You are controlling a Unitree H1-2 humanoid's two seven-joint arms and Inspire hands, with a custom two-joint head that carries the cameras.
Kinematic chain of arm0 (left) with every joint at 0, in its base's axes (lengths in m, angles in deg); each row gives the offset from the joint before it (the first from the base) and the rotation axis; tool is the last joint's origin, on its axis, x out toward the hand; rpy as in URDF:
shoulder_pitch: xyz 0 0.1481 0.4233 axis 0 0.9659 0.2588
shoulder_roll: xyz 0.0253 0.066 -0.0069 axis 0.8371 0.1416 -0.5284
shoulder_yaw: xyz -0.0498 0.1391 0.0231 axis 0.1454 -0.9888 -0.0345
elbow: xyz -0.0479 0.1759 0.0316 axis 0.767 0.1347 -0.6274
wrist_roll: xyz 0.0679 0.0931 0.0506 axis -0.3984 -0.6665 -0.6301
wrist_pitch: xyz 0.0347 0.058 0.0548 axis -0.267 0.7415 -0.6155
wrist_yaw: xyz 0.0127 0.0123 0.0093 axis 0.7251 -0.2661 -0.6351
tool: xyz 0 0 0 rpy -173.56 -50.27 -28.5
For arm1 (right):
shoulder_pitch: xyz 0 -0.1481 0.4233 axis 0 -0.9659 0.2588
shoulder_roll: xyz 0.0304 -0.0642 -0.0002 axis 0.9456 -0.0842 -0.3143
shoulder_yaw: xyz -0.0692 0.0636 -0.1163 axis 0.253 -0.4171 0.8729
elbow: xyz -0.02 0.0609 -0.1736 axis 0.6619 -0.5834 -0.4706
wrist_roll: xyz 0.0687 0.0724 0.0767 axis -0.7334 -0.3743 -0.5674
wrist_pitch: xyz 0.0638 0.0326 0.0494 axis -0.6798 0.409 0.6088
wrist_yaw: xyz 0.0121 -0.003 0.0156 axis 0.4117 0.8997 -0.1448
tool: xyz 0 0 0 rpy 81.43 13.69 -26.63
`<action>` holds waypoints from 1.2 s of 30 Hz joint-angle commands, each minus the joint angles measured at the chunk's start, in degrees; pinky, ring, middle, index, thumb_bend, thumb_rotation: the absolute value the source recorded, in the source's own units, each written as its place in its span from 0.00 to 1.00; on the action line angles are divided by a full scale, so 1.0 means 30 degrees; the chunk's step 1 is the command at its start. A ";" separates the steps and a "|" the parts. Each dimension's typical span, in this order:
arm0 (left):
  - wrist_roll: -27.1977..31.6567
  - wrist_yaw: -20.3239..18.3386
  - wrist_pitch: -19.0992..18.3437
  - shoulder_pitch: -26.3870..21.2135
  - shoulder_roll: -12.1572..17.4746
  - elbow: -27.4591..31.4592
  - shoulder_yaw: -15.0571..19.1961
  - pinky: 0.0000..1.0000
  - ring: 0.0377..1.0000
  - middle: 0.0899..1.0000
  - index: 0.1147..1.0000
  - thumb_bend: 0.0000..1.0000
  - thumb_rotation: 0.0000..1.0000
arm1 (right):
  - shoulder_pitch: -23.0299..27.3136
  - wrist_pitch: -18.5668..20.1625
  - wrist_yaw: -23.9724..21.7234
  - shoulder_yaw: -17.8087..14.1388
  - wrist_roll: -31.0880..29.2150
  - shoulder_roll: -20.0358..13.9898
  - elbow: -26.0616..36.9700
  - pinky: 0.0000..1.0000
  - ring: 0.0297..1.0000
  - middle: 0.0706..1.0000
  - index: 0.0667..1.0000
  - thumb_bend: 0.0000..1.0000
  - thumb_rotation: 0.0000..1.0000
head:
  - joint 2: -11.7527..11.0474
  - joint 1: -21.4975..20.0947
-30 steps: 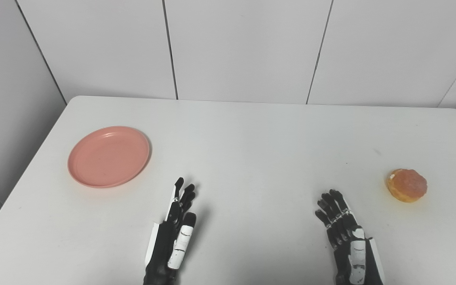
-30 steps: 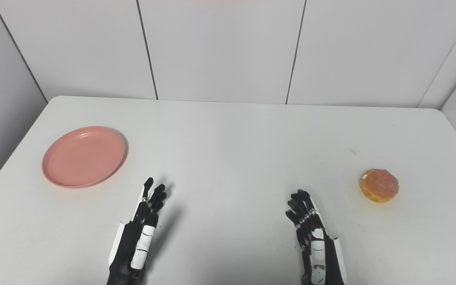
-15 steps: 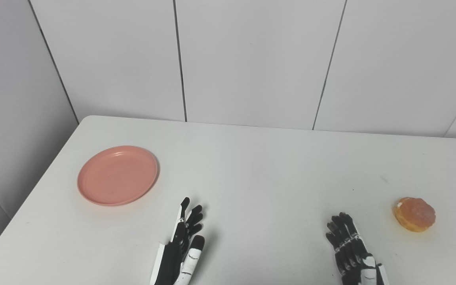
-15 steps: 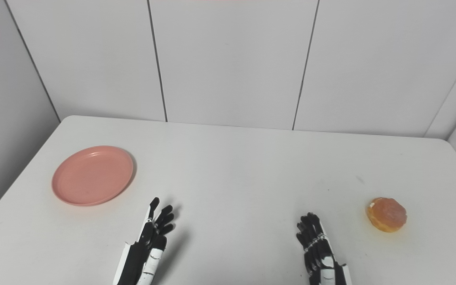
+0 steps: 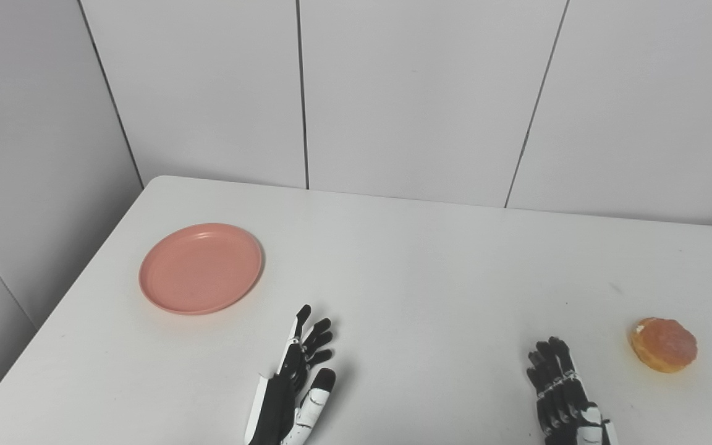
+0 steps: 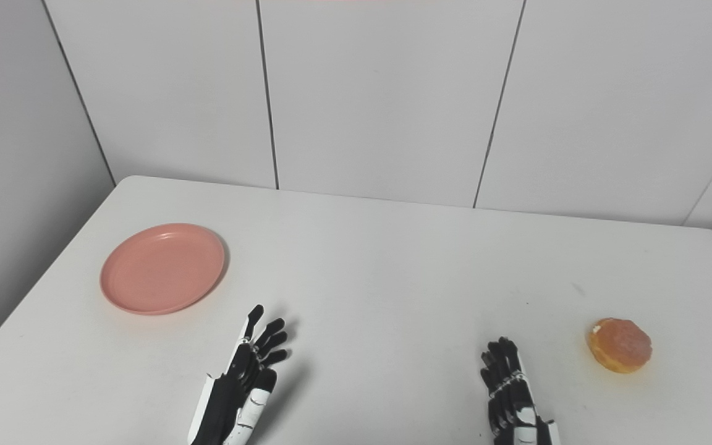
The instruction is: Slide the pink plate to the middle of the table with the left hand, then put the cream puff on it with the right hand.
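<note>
White table point(image 5: 430, 259), grey panelled wall point(image 5: 418, 93) behind. Pink plate point(image 5: 201, 268) flat near left edge of table, roughly midway front to back, nothing on it. Cream puff point(image 5: 663, 344) near right edge, toward front, well apart from plate. Left hand point(image 5: 294, 386) at front edge, left of centre, fingers extended and slightly spread, holding nothing, near plate but not touching. Right hand point(image 5: 563, 392) at front edge, right of centre, fingers extended, close together, holding nothing, clear of cream puff.
</note>
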 commanded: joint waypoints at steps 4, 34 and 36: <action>0.0360 0.0458 -0.0055 0.0028 -0.0406 -0.0182 0.0780 0.83 0.86 0.88 0.95 0.62 0.81 | 0.0061 0.0437 0.0404 -0.0270 0.0163 0.0174 -0.1763 0.98 0.95 0.93 0.92 0.88 1.00 | -0.0078 -0.0085; 0.3878 -0.1438 -0.4443 -0.7156 0.4691 0.2527 0.5528 1.00 0.95 0.89 0.84 0.92 1.00 | 0.0273 0.0567 0.0499 0.0017 0.0554 0.0747 -0.2223 0.96 0.94 0.92 0.92 0.86 1.00 | -0.0327 -0.0188; 0.3936 -0.1652 -0.4549 -0.7690 0.5523 0.2457 0.5957 1.00 0.95 0.90 0.84 0.94 1.00 | 0.0262 0.0605 0.0517 0.0023 0.0603 0.0779 -0.2195 0.95 0.93 0.92 0.92 0.86 1.00 | -0.0316 -0.0186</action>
